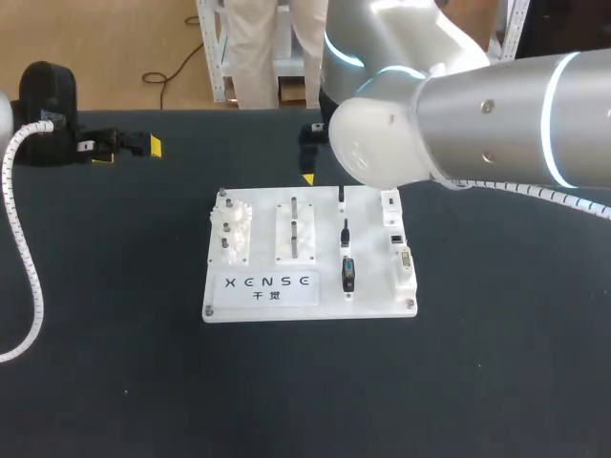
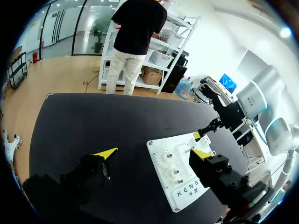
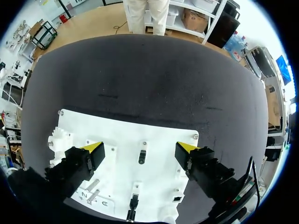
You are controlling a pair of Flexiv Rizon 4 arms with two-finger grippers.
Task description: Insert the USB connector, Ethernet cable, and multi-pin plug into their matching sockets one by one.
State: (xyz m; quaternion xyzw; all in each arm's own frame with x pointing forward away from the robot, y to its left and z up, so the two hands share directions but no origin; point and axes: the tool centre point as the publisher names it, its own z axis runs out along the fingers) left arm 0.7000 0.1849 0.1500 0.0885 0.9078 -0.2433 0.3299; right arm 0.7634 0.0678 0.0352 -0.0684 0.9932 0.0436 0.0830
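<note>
Over the far edge of the white board (image 1: 310, 286) my right gripper (image 3: 140, 148) hung spread wide, holding nothing. My left gripper (image 2: 155, 152), also wide and empty, was well apart, at the left side of the table (image 1: 496, 382). I saw the multi-pin plug (image 1: 348, 273) on the board, near the sockets (image 1: 399, 250).

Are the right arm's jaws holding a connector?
No, the jaws stand wide open above the white board, with nothing between them.
</note>
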